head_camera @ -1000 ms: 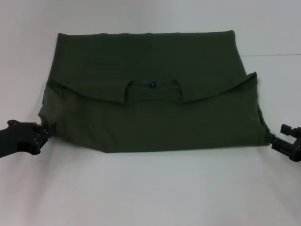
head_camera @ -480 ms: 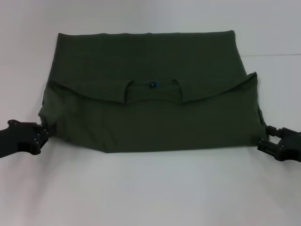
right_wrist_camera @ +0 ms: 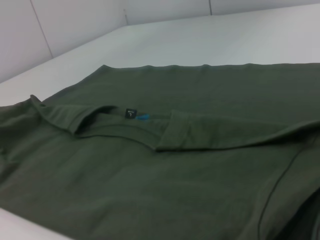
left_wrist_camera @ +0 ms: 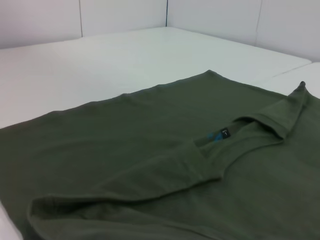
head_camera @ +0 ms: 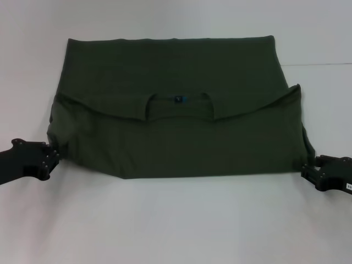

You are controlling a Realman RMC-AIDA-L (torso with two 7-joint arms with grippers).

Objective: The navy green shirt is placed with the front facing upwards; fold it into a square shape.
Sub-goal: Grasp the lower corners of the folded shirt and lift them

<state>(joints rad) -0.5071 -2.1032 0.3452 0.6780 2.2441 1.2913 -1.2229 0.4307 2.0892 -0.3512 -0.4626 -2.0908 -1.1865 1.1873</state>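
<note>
Between left gripper [head_camera: 54,158] and right gripper [head_camera: 306,171], navy green shirt [head_camera: 176,110] lies half-folded on bench [head_camera: 176,220]; both flank near corners, probably for next fold, jaw state unclear.

Navy green shirt [head_camera: 176,118] folded flat, plain-side up
</note>
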